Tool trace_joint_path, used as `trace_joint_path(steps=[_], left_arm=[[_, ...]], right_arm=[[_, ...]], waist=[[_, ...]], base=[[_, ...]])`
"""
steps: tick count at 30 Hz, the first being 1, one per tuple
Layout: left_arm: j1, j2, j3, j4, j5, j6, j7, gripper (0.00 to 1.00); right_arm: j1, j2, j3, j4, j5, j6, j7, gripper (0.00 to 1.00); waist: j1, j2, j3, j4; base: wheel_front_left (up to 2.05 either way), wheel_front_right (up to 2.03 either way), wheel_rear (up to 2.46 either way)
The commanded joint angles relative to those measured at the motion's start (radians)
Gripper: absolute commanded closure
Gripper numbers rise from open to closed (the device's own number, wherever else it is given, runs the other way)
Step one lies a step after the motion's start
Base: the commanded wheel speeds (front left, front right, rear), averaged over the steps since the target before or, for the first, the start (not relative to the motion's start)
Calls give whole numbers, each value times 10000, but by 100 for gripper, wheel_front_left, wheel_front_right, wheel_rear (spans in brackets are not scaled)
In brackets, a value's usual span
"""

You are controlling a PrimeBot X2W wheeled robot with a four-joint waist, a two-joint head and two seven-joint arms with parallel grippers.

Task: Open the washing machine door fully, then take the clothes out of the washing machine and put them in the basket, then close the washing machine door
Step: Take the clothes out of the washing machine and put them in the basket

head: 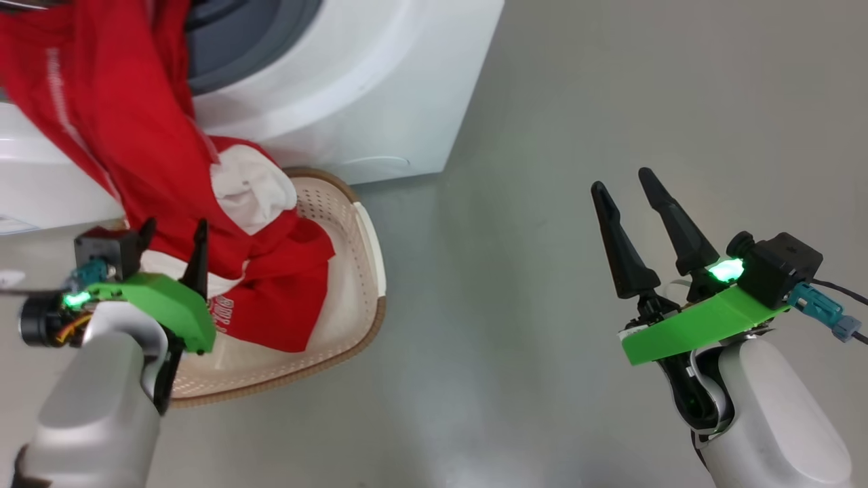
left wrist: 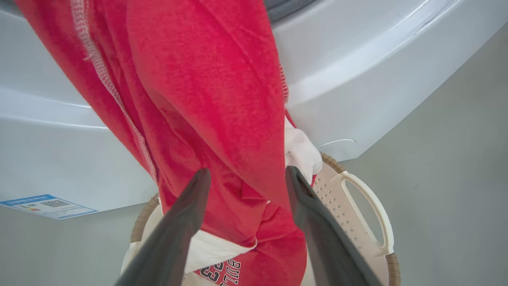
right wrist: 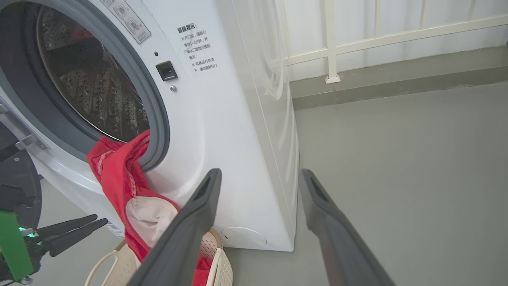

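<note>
The red and white clothes [head: 135, 135] hang out of the washing machine [head: 352, 88] in one long drape, their lower end lying in the basket [head: 352, 271] on the floor. My left gripper [head: 173, 237] is open just in front of that drape, above the basket's near side. In the left wrist view the red cloth [left wrist: 222, 119] hangs between and beyond the spread fingers [left wrist: 194, 198], ungripped. My right gripper [head: 624, 186] is open and empty over bare floor to the right. The right wrist view shows the steel drum [right wrist: 91, 87], the clothes [right wrist: 119, 174] spilling over the gasket, and the door's dark edge [right wrist: 16, 190] at far left.
Grey floor [head: 576, 102] stretches right of the machine. A white railing and low kerb [right wrist: 397, 71] run behind it. A blue label [left wrist: 43, 204] sits low on the machine's front. The basket's handle [left wrist: 377, 214] faces right.
</note>
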Motion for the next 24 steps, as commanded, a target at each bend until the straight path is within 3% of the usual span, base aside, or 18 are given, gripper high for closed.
trace_joint_path(steps=[1, 17, 24], left_arm=[[198, 424, 314, -265, 18, 98, -120, 0], [3818, 764, 2539, -5914, 453, 747, -121, 0], [5366, 807, 3025, -7935, 553, 1145, -121, 0]], right_arm=[[203, -62, 191, -194, -55, 16, -48, 0], [591, -318, 239, 10, 9, 16, -48, 0], [840, -438, 220, 84, 46, 16, -48, 0]], waist=[[0, -1, -190, 182], [0, -1, -1366, 769], [0, -1, -1855, 976]], base=[[0, 0, 0], [0, 0, 0], [0, 0, 0]])
